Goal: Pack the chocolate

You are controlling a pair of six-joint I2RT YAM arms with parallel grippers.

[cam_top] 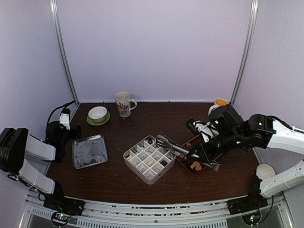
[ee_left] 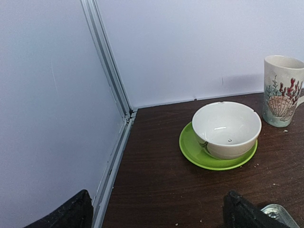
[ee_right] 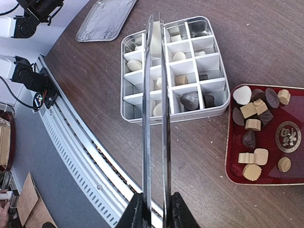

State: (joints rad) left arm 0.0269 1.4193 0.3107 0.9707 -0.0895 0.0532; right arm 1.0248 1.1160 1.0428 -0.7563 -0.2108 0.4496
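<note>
My right pincer grips the tongs, their long axis pointing over the box; the chocolate lies on the tray beside them, back from the tips, toward the worktop's right edge

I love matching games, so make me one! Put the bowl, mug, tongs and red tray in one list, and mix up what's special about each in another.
1 bowl
2 mug
3 tongs
4 red tray

A holds loose chocolates
B sits on the green saucer
C clamped in the right gripper
D has a seashell picture

Pairs: 1-B, 2-D, 3-C, 4-A
</note>
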